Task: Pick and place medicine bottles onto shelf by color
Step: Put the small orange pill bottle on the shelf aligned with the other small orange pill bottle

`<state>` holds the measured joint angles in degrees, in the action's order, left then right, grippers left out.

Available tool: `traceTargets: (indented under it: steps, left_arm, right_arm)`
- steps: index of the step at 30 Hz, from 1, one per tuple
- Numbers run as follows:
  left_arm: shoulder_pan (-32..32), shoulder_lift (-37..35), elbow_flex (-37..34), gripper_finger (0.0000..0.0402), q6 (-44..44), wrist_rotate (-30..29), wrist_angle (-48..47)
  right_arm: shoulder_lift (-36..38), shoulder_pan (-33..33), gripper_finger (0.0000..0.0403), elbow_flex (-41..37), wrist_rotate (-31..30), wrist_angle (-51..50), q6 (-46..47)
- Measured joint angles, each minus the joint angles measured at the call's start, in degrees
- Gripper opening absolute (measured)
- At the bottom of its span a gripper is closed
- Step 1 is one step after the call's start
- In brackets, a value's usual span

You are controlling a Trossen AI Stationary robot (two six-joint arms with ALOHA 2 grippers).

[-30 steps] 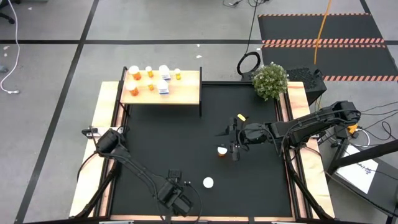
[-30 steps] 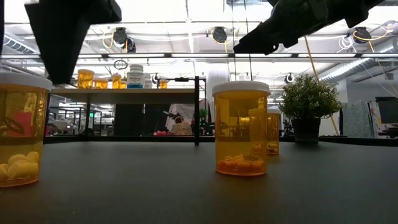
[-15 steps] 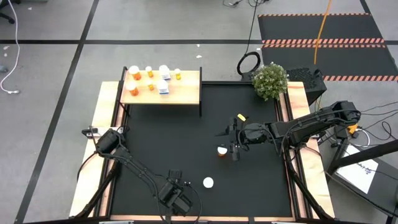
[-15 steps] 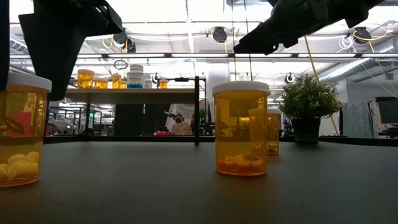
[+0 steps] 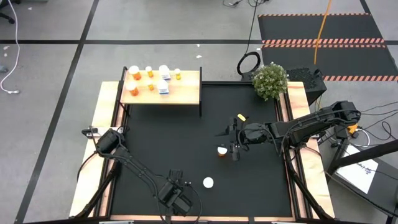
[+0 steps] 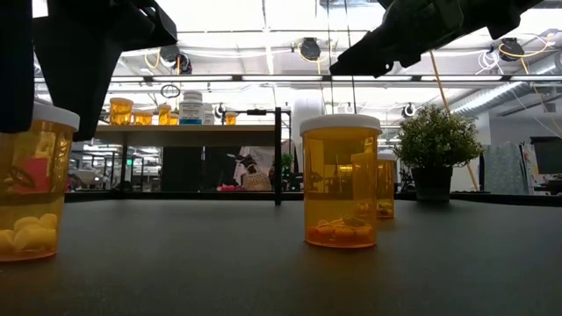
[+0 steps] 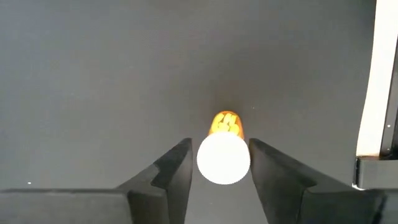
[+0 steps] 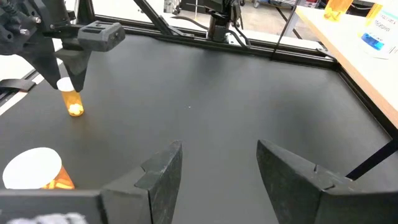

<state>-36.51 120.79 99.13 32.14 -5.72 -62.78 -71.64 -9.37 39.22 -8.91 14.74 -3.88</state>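
Note:
An orange medicine bottle with a white cap (image 7: 224, 157) stands upright on the black mat near the table's front edge. My left gripper (image 7: 219, 163) points straight down over it, with one finger on each side of the cap. In the high view the gripper (image 5: 179, 198) hides this bottle. In the low view the bottle (image 6: 26, 193) shows at the left. My right gripper (image 8: 217, 165) hovers open with nothing between its fingers, at mid-table (image 5: 235, 149) beside another orange bottle (image 5: 222, 150). A third bottle (image 5: 208, 182) stands between the two. The shelf (image 5: 186, 93) at the far left carries several bottles. My left gripper comes at the bottle's white cap (image 7: 205, 158) from above, fingers pointing down on two opposite sides of it. A thin strip of mat shows between one finger (image 7: 180, 165) and the cap. The other finger reaches the cap's edge. I cannot tell whether it touches. The bottle stands on the mat.
A potted plant (image 5: 270, 81) stands at the mat's far right corner. The shelf's black legs (image 5: 200, 102) stand on the mat's far edge. Bare mat (image 5: 168, 143) lies between the shelf and the bottles.
My left gripper's fingers have drawn closer together around the bottle's cap, while the hand has come down a little over it. The bottle has not moved.

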Motion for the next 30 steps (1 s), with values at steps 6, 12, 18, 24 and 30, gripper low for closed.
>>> traceTargets:
  steps: [6,12,18,24,30]
  left_arm:
    - [0.00,0.00,0.01,0.0130,-0.32,-0.03,0.07]
    - [0.02,0.00,0.02,0.0126,-0.39,0.02,0.07]
    - [0.23,-0.44,0.04,0.0126,-0.88,1.25,-0.17]
    - [1.32,-1.44,3.23,0.0125,-3.23,1.40,-5.12]
    - [4.12,-1.70,10.86,0.0125,-8.88,1.05,-16.24]
  right_arm:
    - [0.00,0.00,0.0201,0.00,-0.02,0.00,0.00]
    - [0.00,0.00,0.0201,0.00,-0.01,0.00,0.00]
    - [0.00,0.00,0.0201,0.00,0.00,0.00,0.00]
    - [0.00,0.00,0.0201,0.00,0.00,-0.02,-0.02]
    - [0.00,0.00,0.0201,0.00,-0.02,-0.02,-0.24]
